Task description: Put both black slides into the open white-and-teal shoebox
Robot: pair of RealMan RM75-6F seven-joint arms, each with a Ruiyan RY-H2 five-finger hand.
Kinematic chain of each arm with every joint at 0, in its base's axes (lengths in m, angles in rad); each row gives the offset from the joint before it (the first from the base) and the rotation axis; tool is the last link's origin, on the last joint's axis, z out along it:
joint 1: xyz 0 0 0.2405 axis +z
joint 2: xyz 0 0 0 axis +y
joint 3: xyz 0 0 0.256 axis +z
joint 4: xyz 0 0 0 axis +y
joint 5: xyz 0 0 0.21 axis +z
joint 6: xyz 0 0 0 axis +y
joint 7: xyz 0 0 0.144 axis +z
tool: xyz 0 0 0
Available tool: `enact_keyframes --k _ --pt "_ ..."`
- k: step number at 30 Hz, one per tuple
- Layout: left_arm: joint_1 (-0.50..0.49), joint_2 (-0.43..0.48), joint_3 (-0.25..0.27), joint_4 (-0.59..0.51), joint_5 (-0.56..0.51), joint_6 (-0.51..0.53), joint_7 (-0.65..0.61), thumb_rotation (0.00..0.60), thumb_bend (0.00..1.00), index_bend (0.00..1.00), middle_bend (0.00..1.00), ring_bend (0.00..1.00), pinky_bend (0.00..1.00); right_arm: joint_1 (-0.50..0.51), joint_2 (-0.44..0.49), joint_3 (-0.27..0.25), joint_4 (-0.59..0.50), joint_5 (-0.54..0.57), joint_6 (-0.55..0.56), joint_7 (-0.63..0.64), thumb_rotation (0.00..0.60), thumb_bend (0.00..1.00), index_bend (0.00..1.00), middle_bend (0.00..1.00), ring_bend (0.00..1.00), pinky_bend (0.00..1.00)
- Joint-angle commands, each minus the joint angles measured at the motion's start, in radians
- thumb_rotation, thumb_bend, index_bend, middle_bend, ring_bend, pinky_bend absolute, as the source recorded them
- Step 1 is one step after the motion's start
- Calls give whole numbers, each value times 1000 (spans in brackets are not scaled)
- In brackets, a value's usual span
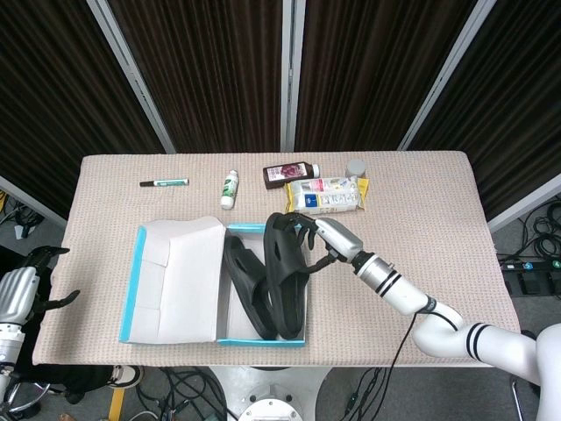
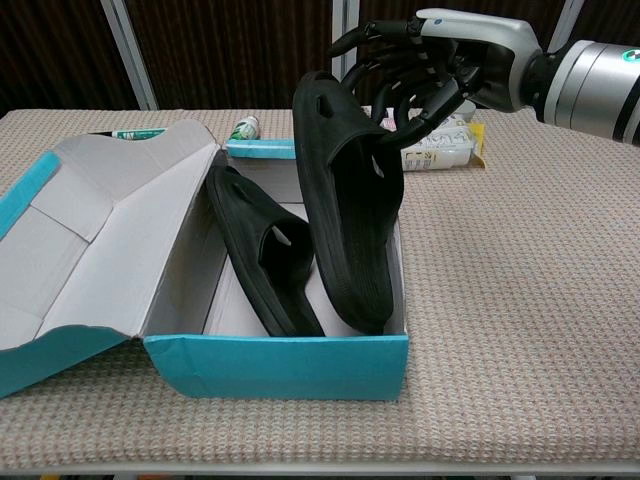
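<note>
left hand (image 1: 19, 294): far lower left of the head view, off the table, fingers apart, holding nothing.
shoebox (image 1: 140, 289): lower centre-left, lid folded out leftward so the tray stays open.
first slide (image 2: 262, 250): leaning inside the tray's left half, leaving room beside it.
second slide (image 2: 345, 210): steeply tilted, heel low in the tray's right side by the wall.
right hand (image 2: 425, 65): fingers curled around its toe end, steering it.
table (image 1: 421, 202): beige woven cover; marker (image 1: 164, 182), bottles, packets along the upper edge; dark curtains behind.
</note>
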Motion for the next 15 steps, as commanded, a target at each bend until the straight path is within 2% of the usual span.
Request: enact_keyframes --k 1,15 --pt "1 1 -1 1 2 5 2 600 170 235 221 132 225 7 -21 -9 28 -9 1 32 600 26 178 556 455 566" --pt "2 1 -2 0 3 5 5 600 169 235 222 132 225 12 -67 -57 116 -31 -1 160 600 26 181 561 463 571"
